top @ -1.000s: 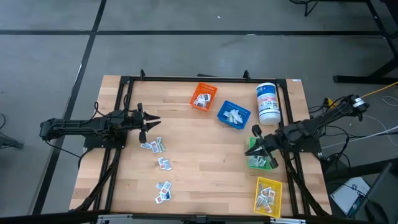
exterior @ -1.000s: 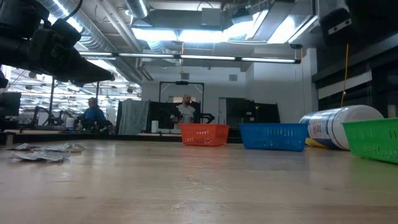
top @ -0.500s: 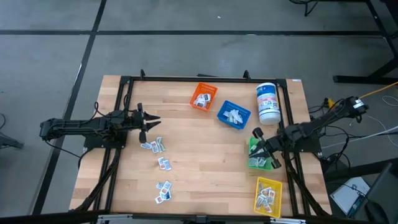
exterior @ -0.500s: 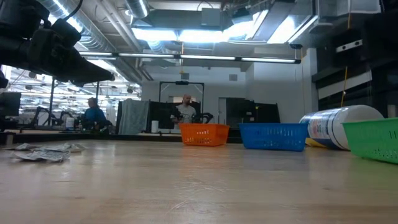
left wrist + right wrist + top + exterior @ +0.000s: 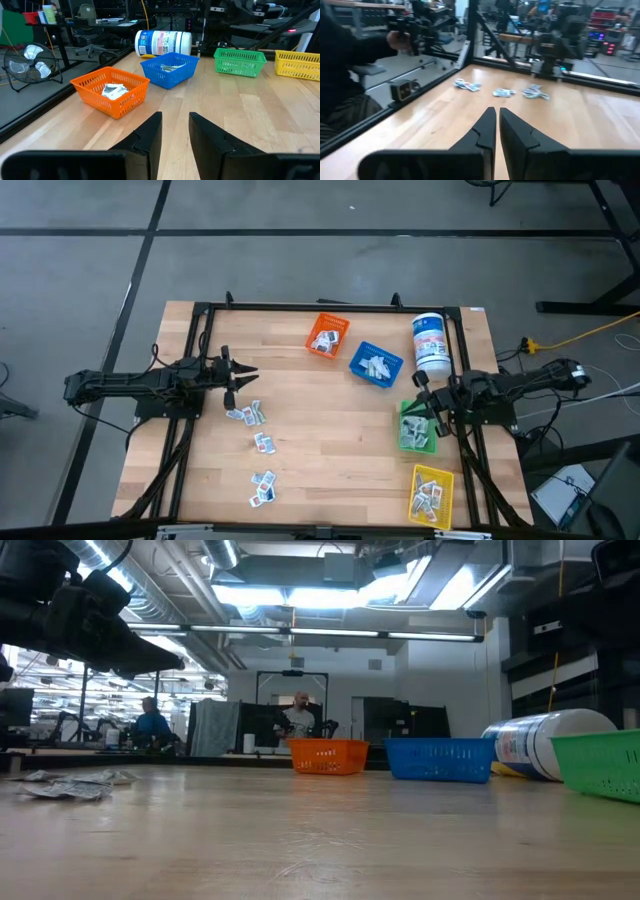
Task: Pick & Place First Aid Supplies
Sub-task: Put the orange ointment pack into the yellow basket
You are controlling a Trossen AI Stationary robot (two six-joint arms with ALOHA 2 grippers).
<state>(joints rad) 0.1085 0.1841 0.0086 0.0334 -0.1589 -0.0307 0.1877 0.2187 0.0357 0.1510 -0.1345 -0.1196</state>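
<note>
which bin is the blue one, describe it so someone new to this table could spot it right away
On the wooden table, look along the far edge, where a white canister lies near the right corner. The blue bin sits just left of that canister, between it and the orange bin. It is the only blue bin, and it holds a few white packets.

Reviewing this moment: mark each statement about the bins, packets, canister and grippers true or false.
1. The orange bin holds packets. True.
2. The white canister stands upright. False: it lies on its side, beside the blue bin.
3. Loose packets lie on the table near the left gripper. True.
4. The right gripper grips a packet. False: its fingers are shut with nothing between them.
5. The yellow bin is empty. False: it holds packets.
</note>
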